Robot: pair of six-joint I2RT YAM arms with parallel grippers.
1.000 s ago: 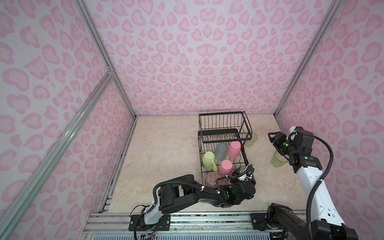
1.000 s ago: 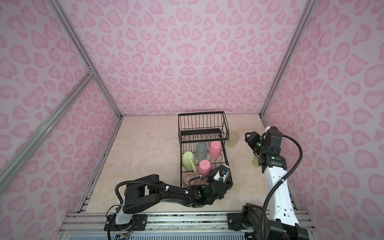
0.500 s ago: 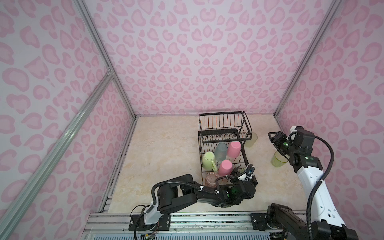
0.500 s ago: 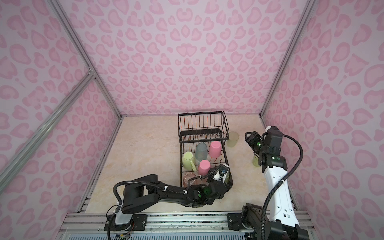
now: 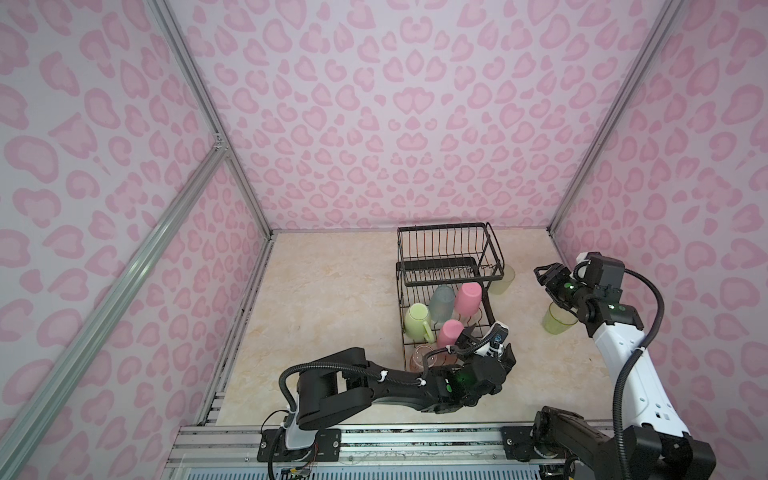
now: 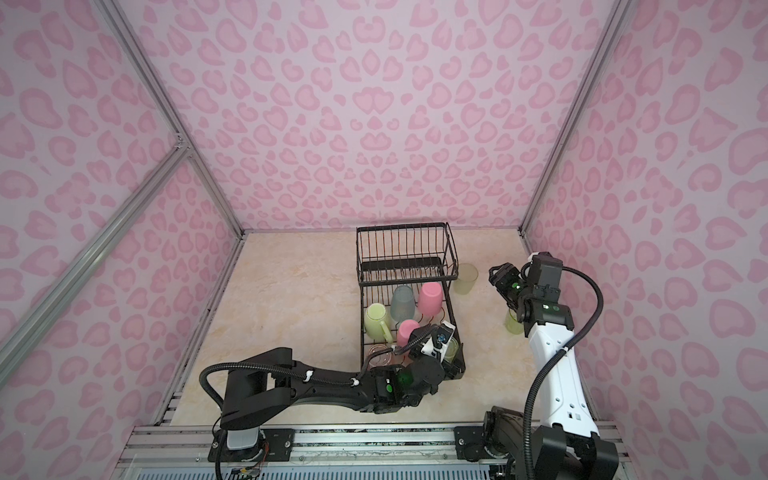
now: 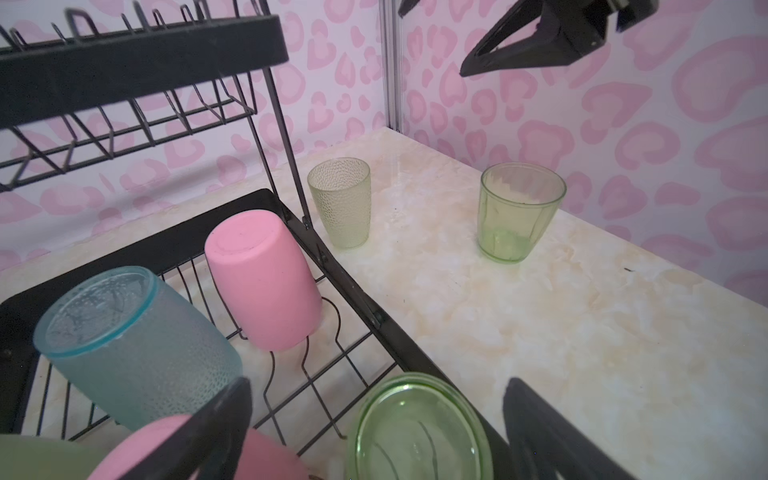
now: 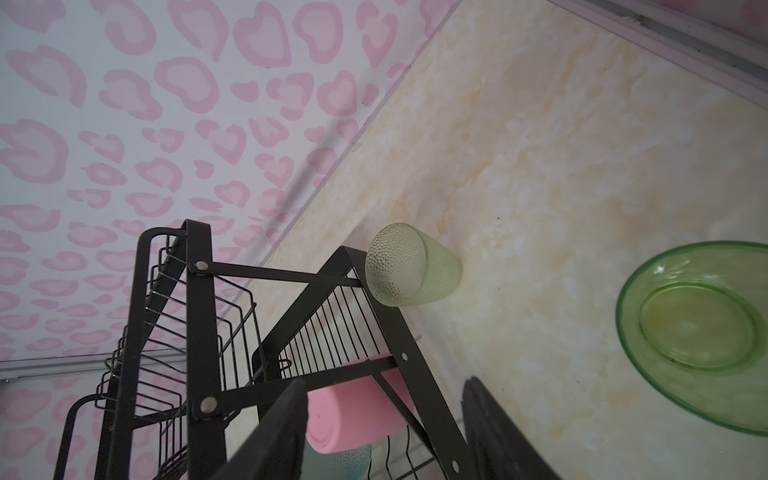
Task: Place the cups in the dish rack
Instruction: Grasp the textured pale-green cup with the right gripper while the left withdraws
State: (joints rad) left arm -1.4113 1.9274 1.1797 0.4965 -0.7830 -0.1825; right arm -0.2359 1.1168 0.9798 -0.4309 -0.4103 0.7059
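The black wire dish rack [image 5: 449, 245] [image 6: 402, 246] holds a pale-green mug [image 5: 417, 320], a frosted teal tumbler [image 7: 133, 340], two pink tumblers [image 7: 262, 278] [image 5: 450, 332] and a clear pink glass [image 5: 420, 358]. A clear green glass [image 7: 419, 428] stands upside down in the rack's near right corner. My left gripper [image 7: 380, 399] is open around it, with a gap on each side. On the table to the rack's right stand a frosted whitish tumbler [image 7: 340, 203] [image 8: 411, 266] and another clear green glass [image 7: 519, 212] [image 5: 556, 319]. My right gripper [image 5: 545, 277] [image 8: 384, 386] hangs open and empty above that glass.
The rack's raised upper basket [image 6: 405, 253] overhangs its far end. The enclosure's right wall [image 5: 665, 249] stands close behind the right arm. Bare marble tabletop [image 5: 332, 299] lies left of the rack.
My left gripper's jaws have spread wider and let go of the green glass in the rack. The right arm has barely moved.
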